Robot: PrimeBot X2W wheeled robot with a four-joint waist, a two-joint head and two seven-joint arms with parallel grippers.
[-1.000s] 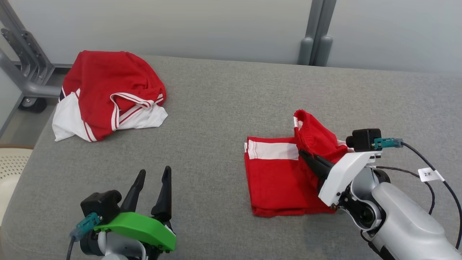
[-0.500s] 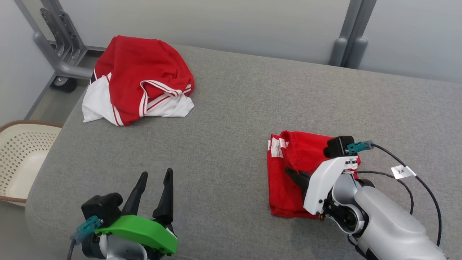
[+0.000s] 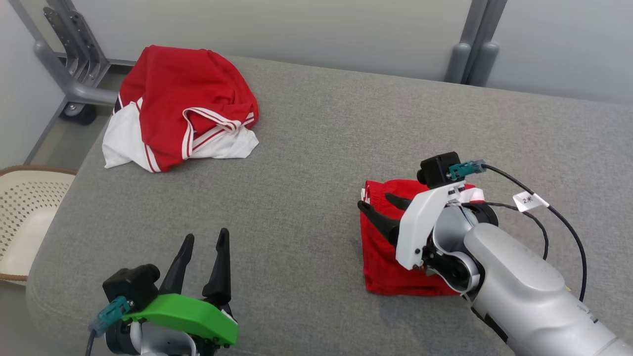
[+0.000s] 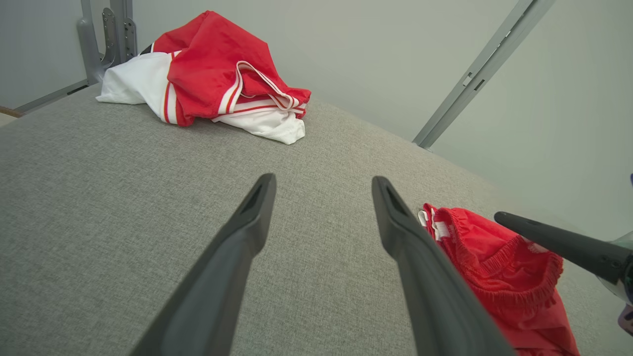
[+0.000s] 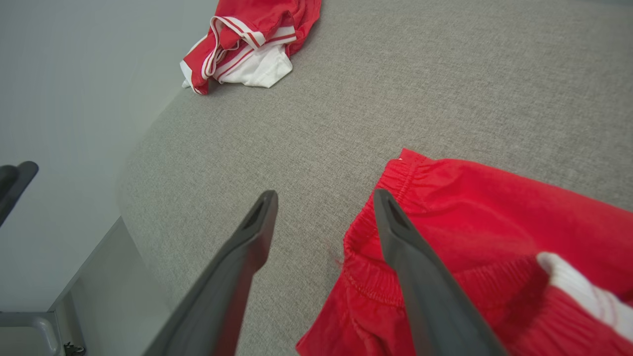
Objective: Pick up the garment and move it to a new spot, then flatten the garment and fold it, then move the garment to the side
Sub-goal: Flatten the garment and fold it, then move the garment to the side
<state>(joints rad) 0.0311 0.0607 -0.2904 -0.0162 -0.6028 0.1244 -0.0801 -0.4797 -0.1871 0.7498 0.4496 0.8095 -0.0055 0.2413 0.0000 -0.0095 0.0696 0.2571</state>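
The folded red garment [image 3: 381, 267] with a white stripe lies on the grey padded surface [image 3: 306, 148] at the right. My right gripper [image 3: 377, 201] hovers over its left edge, open, with nothing between the fingers. In the right wrist view the right gripper [image 5: 325, 194] has one finger over the garment's [image 5: 470, 207] elastic waistband and the other over bare grey fabric. My left gripper [image 3: 206, 236] stands open and empty at the lower left, well apart from the garment. The left wrist view shows the left gripper [image 4: 324, 180] with the garment [image 4: 494, 277] to its right.
A crumpled red-and-white pile of clothing [image 3: 183, 104] lies at the far left corner of the surface. A cream perforated basket [image 3: 24, 217] stands on the floor beyond the left edge. A grey metal frame [image 3: 64, 74] rises at the back left.
My right gripper has opened and let go of the garment, whose raised flap now lies folded flat over it. The right gripper has shifted left. The head camera has also moved.
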